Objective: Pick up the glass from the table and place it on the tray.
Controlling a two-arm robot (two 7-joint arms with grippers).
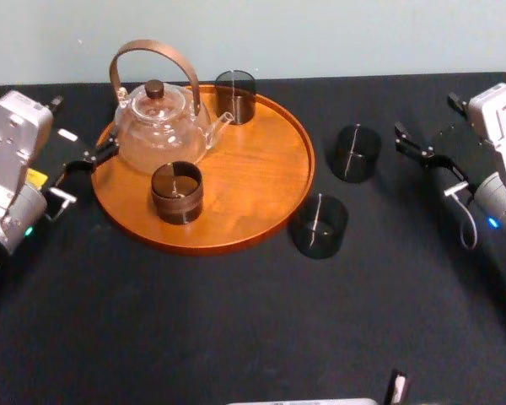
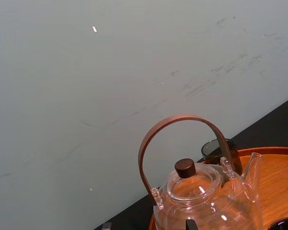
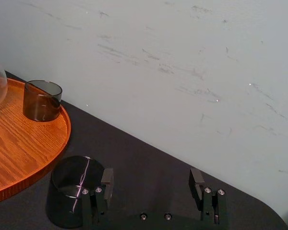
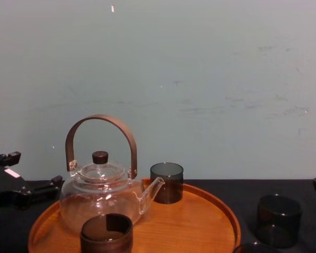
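Head view puts the glass [image 1: 354, 153] on the table [image 1: 236, 321] right of the tray [image 1: 261, 169], the right end effector [image 1: 428, 160] farther right, and the left end effector [image 1: 84, 173] idle at the tray's left, fingers apart. Right wrist view shows the right fingers spread with the glass beside one finger, so centring them around it before closing seems wise.

Two dark glasses [image 1: 319, 225], upright on table [image 1: 236, 321], beside tray [image 1: 266, 173]
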